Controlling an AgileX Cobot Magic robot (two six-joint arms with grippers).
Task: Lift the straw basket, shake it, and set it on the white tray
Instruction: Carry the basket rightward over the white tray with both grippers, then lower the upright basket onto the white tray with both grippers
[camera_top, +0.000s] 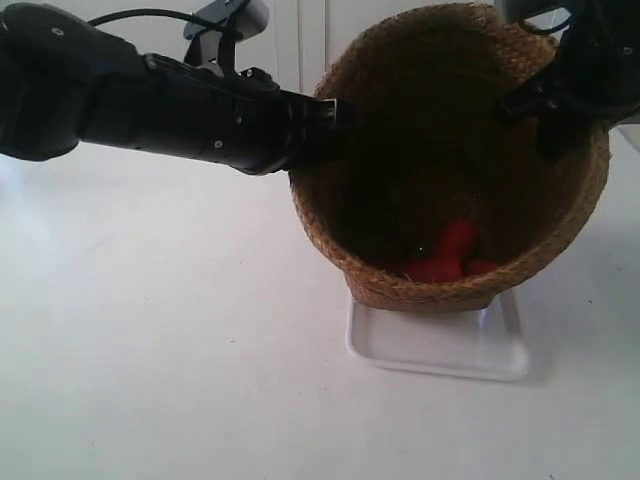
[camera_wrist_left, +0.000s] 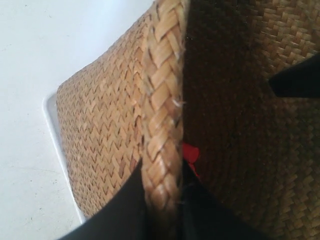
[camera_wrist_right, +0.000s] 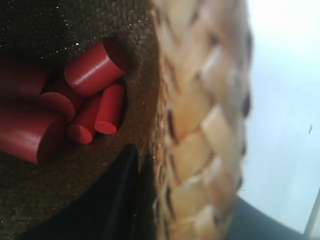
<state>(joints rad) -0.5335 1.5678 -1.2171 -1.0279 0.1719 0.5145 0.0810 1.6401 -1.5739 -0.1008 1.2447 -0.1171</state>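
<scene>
- Two tools pinch the basket (camera_top: 440, 290) by its braided rim, on opposite sides. The left tool (camera_wrist_left: 162, 200) has one finger inside the wall and one outside, clamped on the rim. The right tool (camera_wrist_right: 195, 210) grips the same way.
- Opposed grips probably keep this soft, handle-less basket steady.
- It sits directly over the tray (camera_top: 440, 350), which shows under its base on the surface (camera_top: 150, 350). I cannot tell whether they touch.
- Red cylinders (camera_wrist_right: 95, 67) lie loose at the bottom, likely the reason for shaking.
</scene>
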